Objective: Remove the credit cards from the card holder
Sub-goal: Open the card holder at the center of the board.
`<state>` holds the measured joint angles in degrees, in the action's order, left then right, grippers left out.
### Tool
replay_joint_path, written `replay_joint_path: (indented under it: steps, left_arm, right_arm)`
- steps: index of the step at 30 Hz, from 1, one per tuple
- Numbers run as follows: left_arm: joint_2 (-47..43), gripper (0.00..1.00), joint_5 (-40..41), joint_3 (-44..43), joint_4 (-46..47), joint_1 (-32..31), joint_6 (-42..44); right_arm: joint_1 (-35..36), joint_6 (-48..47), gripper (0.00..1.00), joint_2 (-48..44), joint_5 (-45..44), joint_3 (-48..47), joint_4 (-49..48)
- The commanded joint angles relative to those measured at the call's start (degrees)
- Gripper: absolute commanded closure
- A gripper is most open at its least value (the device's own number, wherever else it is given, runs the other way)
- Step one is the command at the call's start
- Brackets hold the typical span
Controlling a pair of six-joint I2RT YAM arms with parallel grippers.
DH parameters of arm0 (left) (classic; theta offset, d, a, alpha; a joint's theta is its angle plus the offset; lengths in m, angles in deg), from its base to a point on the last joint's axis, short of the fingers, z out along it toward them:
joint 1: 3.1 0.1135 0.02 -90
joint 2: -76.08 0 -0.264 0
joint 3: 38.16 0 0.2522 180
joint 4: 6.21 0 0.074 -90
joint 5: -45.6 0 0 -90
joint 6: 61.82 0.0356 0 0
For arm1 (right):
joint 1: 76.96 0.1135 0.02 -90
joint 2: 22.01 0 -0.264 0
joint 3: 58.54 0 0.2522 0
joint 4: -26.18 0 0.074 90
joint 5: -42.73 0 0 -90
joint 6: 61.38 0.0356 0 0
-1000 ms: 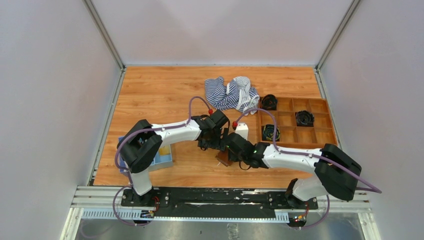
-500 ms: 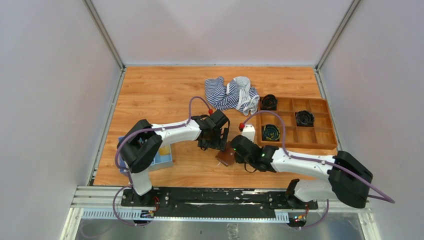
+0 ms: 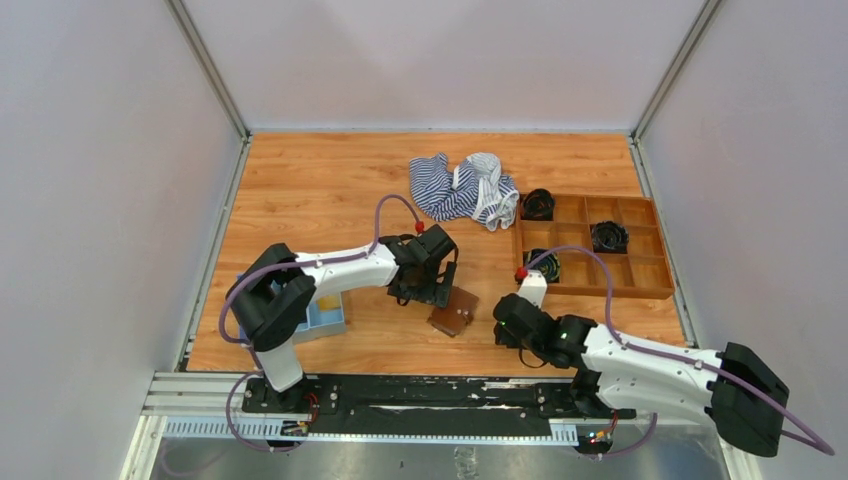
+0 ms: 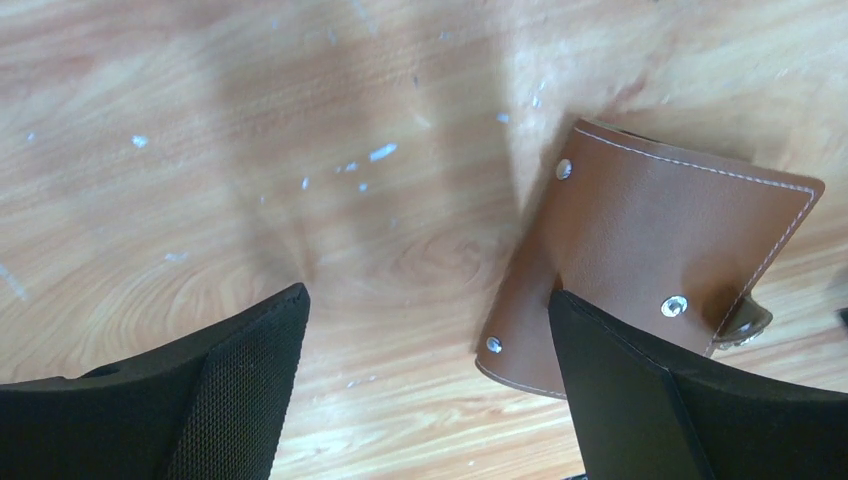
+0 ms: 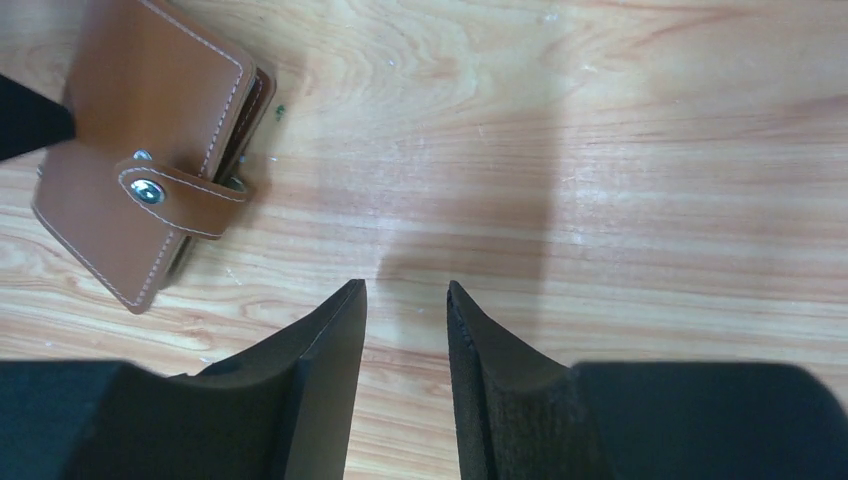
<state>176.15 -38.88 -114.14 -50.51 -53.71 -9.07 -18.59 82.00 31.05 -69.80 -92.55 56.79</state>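
Nearest, the right gripper point(image 5: 405, 290), jaws slightly apart and empty; just left, the card holder point(image 3: 455, 310), brown, white-stitched, strap unsnapped, flat on the table point(image 3: 320, 180) against the left gripper point(image 4: 428, 292), jaws wide apart; far right, the compartment box point(image 3: 640, 291), with dark coils point(image 3: 608, 236) in three cells.

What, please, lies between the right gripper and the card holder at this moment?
Only bare table. In the right wrist view, the wood from the right gripper up to the card holder carries nothing.
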Motion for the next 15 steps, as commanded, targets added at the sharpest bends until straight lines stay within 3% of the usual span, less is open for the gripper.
replay_joint_path:
  steps: [1,7,15]
  left_arm:
    - [-2.5,0.06,5.2,-1.2,-7.6,-3.1,3.4]
    - [-6.7,0.06,5.6,-2.1,-10.5,-3.6,3.1]
    - [-14.8,0.05,1.0,3.1,-11.1,-1.2,0.4]
  right_arm:
    - [-0.6,1.6,0.59,-3.9,-1.6,-0.5,2.2]
    - [-0.6,-5.1,0.52,0.7,0.5,-7.1,-1.2]
    - [-0.7,-10.7,0.48,18.5,6.1,-17.9,-8.3]
